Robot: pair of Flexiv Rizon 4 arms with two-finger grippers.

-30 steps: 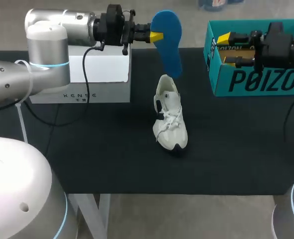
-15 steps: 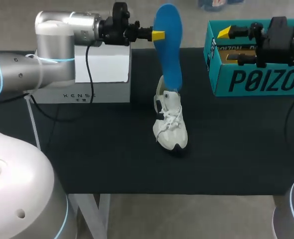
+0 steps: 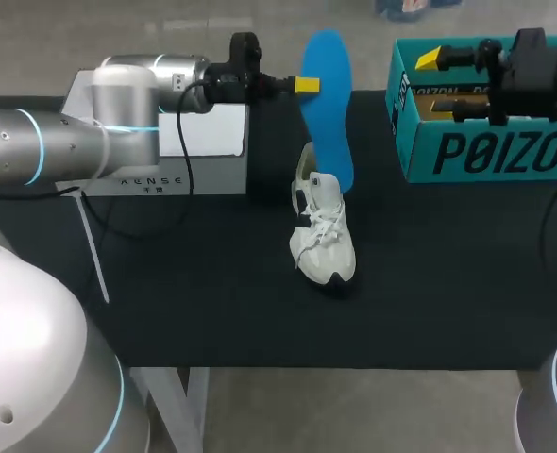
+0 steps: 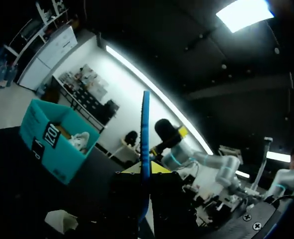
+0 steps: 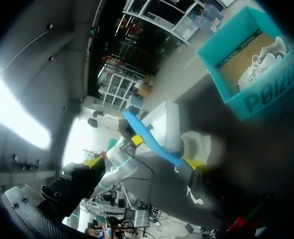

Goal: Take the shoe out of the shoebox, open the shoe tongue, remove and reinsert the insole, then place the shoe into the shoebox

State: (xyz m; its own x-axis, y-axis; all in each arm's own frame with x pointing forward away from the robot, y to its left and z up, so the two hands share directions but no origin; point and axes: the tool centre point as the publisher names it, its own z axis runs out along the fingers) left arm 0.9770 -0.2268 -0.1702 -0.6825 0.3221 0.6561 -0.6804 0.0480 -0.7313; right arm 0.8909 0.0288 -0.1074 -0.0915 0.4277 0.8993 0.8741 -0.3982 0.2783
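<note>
Your left gripper was pinched on the blue insole near its upper end, a yellow tip on either face; in the left wrist view the insole stood edge-on between the two tips. Holding it high on the sole left the long lower part free. That, I judge, was the point of the grip, since the free end is what has to feed into the shoe. The insole hung nearly upright, its lower end down at the collar of the white shoe. From the head view you could not tell whether it had entered the opening or only stood against the collar.

The shoe stood on its sole near the middle of the black table, toe toward you and heel toward the insole, out of the shoebox and well apart from it. A white box sat behind the left arm.

Your right gripper hung over the teal shoebox with its fingers spread wide and nothing in them, likely parked clear of the work. Its wrist view showed a second shoe lying inside the box. Reinsertion looked under way; the return to the box was not yet done.
</note>
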